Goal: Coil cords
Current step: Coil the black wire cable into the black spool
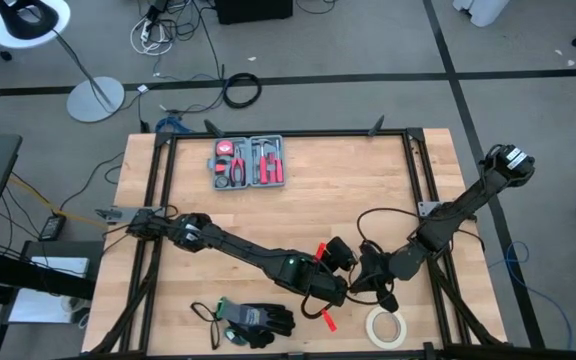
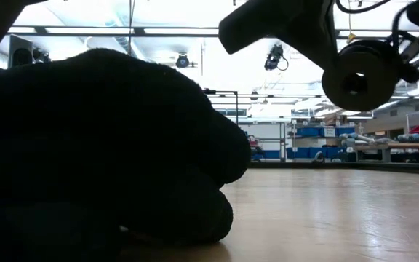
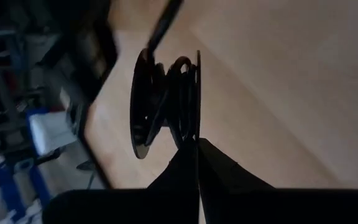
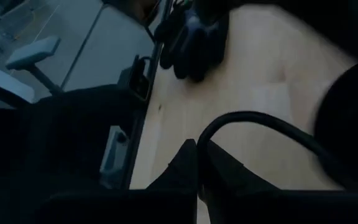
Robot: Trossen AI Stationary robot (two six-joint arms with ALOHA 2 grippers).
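The thin black cord shows as a small round coil (image 3: 166, 99) with a loose tail (image 3: 166, 18). The coil also shows as a round disc in the low view (image 2: 355, 80), above the table. In the high view the cord (image 1: 388, 212) is held up between the grippers. My left gripper (image 1: 340, 262) and my right gripper (image 1: 364, 276) meet near the table's front, right of centre. Each is shut on the cord. My left gripper pinches the round coil by its edge (image 3: 194, 132) between its two shut fingers (image 3: 185, 168). The coil stands on edge beyond the fingertips, lifted clear of the table, and the tail runs away from its far side. My right gripper is shut on the cord's loose part (image 4: 202, 142), pinched at the fingertips (image 4: 188, 162). From there the cord rises in a slack arc (image 4: 260, 117) and bends off over the table.
Black gloves (image 1: 256, 320) lie at the front, left of the grippers, and fill the low view's left (image 2: 100, 145). A white tape roll (image 1: 386, 326) lies at the front right. A grey tool case (image 1: 248, 162) sits at the back. Red tags sit on my left arm near its gripper.
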